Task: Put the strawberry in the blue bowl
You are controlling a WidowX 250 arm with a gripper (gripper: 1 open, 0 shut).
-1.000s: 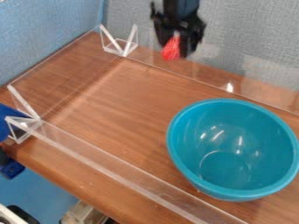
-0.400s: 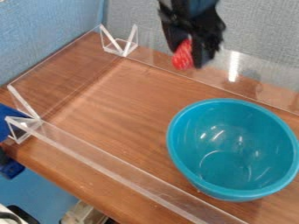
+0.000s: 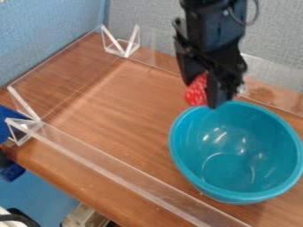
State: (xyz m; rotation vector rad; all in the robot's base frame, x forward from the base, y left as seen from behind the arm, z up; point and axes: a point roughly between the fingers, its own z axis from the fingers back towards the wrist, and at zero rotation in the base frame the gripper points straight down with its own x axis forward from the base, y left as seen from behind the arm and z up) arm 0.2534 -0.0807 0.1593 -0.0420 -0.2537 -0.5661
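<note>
Glossy plastic bowl [image 3: 236,160] (smooth inside), brown wood tabletop [image 3: 112,111].

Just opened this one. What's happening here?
A dark robot gripper is holding a red strawberry at the upper-left rim of the blue bowl. The strawberry has not been dropped in yet; nothing is visible inside the bowl. Letting go over the bowl looks like the likely next step.

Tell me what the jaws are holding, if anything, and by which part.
The toy strawberry is in the jaws; which part of it they grip can't be told, as the dark gripper partly hides it.
</note>
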